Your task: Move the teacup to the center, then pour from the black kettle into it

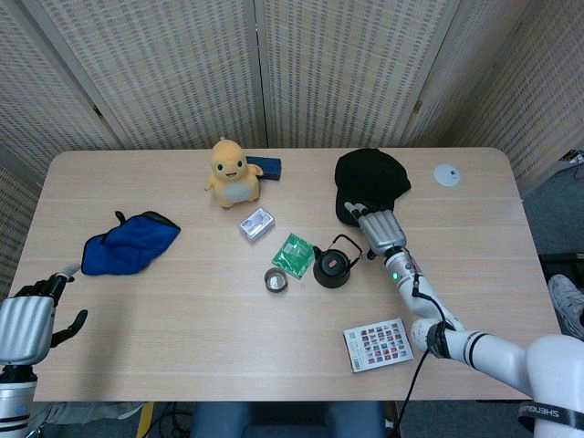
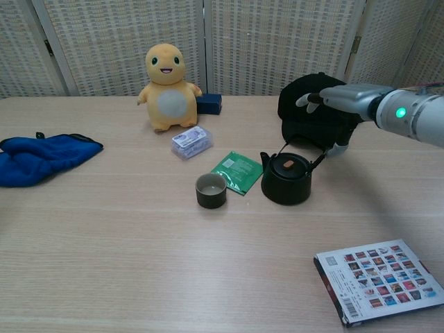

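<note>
The black kettle (image 1: 332, 266) (image 2: 285, 181) stands just right of the small dark teacup (image 1: 276, 280) (image 2: 210, 191) at mid-table, its spout toward the cup. Its wire handle is raised and slants to the right, ending at the thumb of my right hand (image 1: 380, 228) (image 2: 345, 104). That hand hovers over the handle's right end in front of the black cap, open, with its long fingers stretched out leftward. My left hand (image 1: 27, 324) is at the table's near left corner, holding nothing, and shows only in the head view.
A green packet (image 2: 238, 171) lies between cup and kettle, just behind them. A clear packet (image 2: 191, 142), a yellow plush (image 2: 165, 87) and a blue box (image 2: 208, 104) are further back. Black cap (image 2: 305, 104) behind the kettle, blue cloth (image 2: 38, 156) left, patterned booklet (image 2: 378, 279) front right.
</note>
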Action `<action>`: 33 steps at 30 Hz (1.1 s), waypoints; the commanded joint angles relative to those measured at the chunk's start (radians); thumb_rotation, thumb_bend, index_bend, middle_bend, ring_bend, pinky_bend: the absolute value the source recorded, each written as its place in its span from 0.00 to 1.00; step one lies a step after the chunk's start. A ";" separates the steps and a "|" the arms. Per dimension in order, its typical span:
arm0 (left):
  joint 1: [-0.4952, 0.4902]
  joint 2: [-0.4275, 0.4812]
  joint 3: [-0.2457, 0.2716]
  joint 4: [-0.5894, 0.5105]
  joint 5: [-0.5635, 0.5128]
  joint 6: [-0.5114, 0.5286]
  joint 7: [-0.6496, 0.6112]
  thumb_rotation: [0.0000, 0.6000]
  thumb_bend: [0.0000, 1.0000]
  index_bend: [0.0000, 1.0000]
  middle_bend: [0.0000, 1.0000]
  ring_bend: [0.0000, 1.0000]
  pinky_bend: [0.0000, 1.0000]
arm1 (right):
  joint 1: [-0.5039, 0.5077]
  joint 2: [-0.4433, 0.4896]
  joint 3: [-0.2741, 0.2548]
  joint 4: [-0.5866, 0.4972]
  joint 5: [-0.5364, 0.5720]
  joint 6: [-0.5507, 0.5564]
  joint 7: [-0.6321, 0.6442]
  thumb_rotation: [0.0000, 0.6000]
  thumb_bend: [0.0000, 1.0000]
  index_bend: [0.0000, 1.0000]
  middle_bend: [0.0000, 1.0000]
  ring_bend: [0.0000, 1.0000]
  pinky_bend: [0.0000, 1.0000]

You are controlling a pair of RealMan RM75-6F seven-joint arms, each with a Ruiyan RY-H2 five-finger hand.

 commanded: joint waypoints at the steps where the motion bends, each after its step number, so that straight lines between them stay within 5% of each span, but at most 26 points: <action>1: 0.001 -0.001 -0.003 0.002 0.001 -0.001 -0.002 1.00 0.27 0.20 0.34 0.42 0.46 | 0.005 0.001 0.009 0.009 0.009 0.000 0.014 1.00 0.05 0.07 0.14 0.06 0.17; 15: 0.010 -0.006 -0.008 0.007 0.014 -0.007 -0.004 1.00 0.27 0.20 0.34 0.42 0.46 | -0.069 0.191 0.006 -0.215 0.018 -0.115 0.241 1.00 0.18 0.07 0.25 0.06 0.17; 33: 0.033 0.006 -0.010 -0.009 0.041 0.014 0.006 1.00 0.27 0.20 0.34 0.42 0.46 | -0.057 0.148 0.022 -0.176 -0.047 -0.252 0.497 1.00 0.24 0.07 0.27 0.06 0.17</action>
